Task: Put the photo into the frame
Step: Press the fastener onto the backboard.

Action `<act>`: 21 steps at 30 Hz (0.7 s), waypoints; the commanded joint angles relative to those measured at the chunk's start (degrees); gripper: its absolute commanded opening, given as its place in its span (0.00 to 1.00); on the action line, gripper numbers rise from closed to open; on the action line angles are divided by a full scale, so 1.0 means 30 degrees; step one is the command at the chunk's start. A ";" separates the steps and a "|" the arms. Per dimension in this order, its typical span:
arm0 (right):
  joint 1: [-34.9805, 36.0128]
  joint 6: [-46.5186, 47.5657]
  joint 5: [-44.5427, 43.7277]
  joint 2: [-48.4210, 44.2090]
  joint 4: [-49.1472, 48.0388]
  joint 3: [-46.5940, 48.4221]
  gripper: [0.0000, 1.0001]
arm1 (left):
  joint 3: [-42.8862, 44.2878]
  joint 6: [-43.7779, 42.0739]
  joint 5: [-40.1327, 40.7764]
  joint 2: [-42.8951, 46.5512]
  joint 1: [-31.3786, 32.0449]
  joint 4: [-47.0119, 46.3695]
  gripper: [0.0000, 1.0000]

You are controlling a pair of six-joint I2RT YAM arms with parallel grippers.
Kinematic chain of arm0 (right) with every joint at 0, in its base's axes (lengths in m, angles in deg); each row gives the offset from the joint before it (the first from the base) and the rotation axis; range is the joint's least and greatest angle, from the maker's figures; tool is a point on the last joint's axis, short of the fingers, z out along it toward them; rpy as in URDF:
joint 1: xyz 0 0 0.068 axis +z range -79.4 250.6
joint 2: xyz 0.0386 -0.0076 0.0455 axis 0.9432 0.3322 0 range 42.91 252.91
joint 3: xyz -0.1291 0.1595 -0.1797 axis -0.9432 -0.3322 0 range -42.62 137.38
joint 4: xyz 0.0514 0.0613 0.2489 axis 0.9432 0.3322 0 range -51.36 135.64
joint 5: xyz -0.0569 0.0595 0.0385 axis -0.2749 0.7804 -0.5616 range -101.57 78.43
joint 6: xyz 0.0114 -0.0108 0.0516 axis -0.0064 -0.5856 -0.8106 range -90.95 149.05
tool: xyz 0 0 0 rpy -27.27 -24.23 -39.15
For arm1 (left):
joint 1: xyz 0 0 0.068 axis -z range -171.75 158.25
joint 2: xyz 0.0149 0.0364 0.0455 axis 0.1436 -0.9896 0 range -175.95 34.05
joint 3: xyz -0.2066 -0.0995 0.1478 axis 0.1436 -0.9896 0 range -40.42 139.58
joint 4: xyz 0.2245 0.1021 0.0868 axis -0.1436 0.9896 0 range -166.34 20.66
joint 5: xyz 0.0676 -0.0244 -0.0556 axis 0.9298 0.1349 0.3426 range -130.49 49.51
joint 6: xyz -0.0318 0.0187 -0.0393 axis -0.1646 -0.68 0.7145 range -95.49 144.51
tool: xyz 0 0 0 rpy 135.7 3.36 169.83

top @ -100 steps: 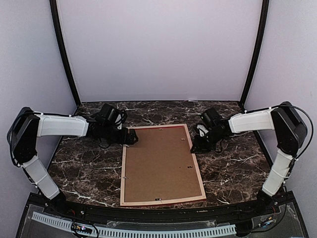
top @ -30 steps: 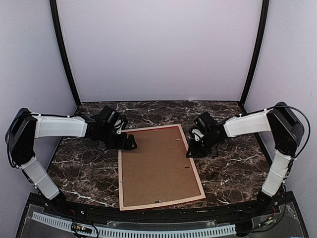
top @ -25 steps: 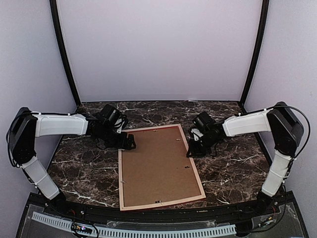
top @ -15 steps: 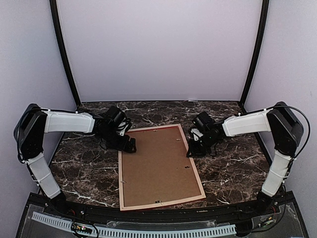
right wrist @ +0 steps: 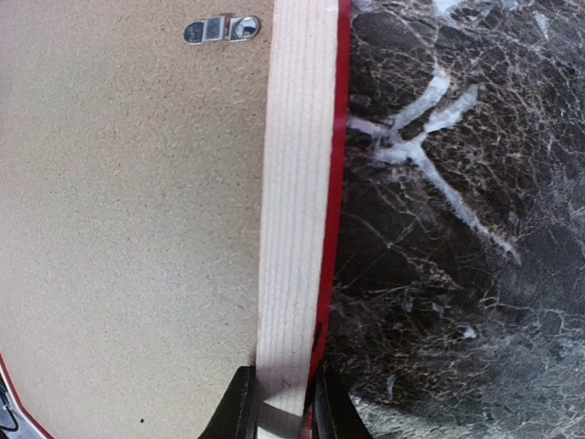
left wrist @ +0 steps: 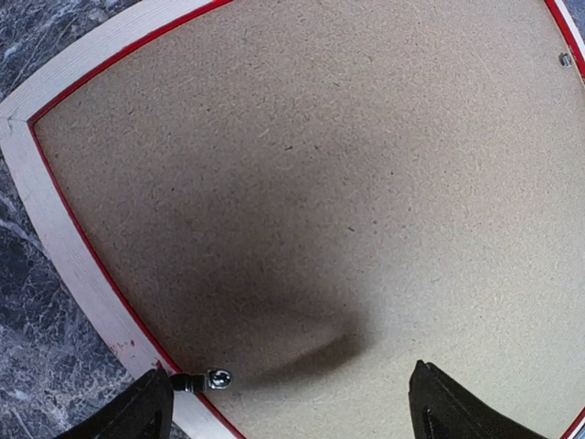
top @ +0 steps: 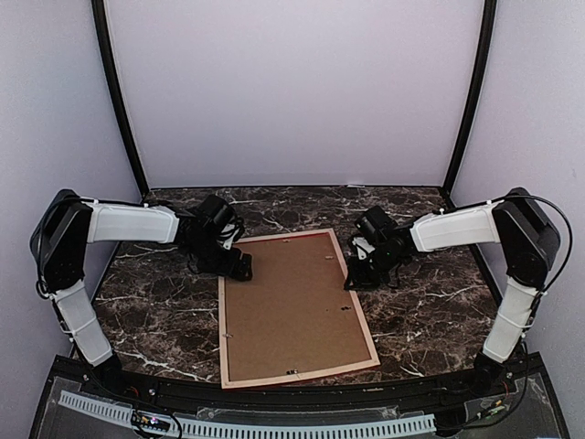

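The frame (top: 221,320) lies face down on the marble table, pale wood back up, with a thin red outer edge. A plain brown backing board (top: 294,306) fills it. The photo is hidden. My left gripper (top: 239,268) hovers open over the frame's far left corner; in the left wrist view its fingertips (left wrist: 151,407) straddle the backing board (left wrist: 320,183) beside a small turn clip (left wrist: 206,379). My right gripper (top: 352,277) is shut on the frame's right rail (right wrist: 297,183), one finger on each side of the wood, as the right wrist view (right wrist: 281,402) shows.
Dark marble table (top: 430,311) surrounds the frame on its left, right and far sides. Pale walls and two black posts (top: 119,101) close off the back and sides. A metal turn clip (right wrist: 222,29) sits on the backing near the right rail. The arm bases stand at the near edge.
The left arm's upper link has swung right while its gripper stays over the far left corner. The right gripper's fingers have closed onto the right rail. The frame has shifted and turned slightly.
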 commanded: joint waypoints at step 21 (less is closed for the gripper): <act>0.0128 -0.0183 0.0029 0.0553 -0.0660 -0.0614 0.02 | 0.0201 0.0291 -0.0874 0.0162 0.0028 -0.1009 0.93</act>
